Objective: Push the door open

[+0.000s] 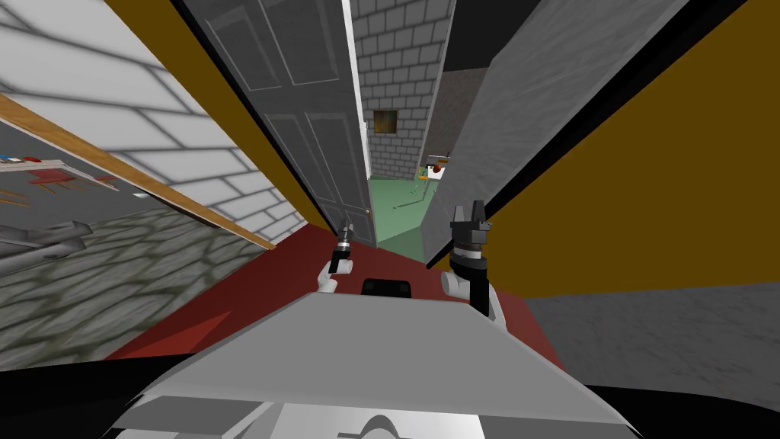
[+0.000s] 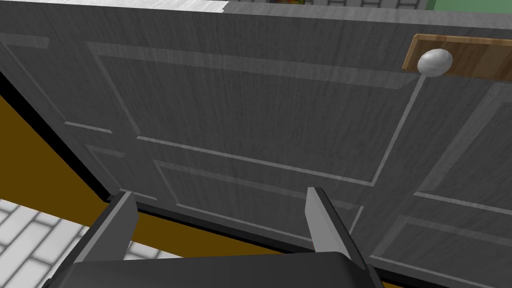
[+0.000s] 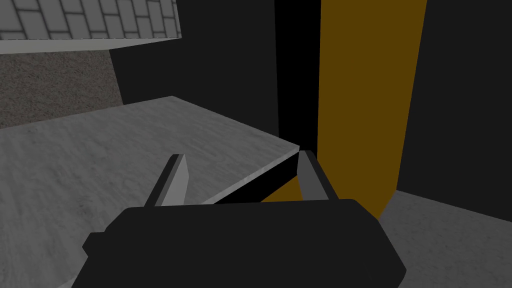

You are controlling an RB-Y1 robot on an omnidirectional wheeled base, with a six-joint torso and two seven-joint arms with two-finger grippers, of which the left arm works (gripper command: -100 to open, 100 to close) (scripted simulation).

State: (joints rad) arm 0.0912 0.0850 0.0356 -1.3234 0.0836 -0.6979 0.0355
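Standing partly open on the left: a dark grey, wood-grained panelled door (image 1: 305, 114), free edge near the middle of the head view, with a strip of green floor (image 1: 396, 217) and a grey block wall (image 1: 396, 68) visible through the narrow gap. Opposite, on the right, a plain light grey slab (image 1: 525, 107), then a mustard-brown wall (image 1: 670, 175).

Left tool (image 2: 218, 191) held close to the door face, thin blades spread wide, gripping nothing; contact with the panel impossible to confirm. Off to one side of it, apart from both blades, a pale rounded knob (image 2: 435, 61) on a tan wooden backplate (image 2: 475, 57). Right tool (image 1: 469, 207) raised beside the slab's edge, blades likewise wide and empty.

Probably mid-push, with more swing needed for a clear passage. Likely trouble from here: blade tips skating across the smooth face or catching in a panel groove if pressed at a slant, so losing the push; an open blade hooking the knob after a sideways drift; the right tool clipping the slab's edge during any advance through so tight a gap.

No brand, label or legible writing anywhere; small framed picture (image 1: 385, 122) on the far wall too small to read.
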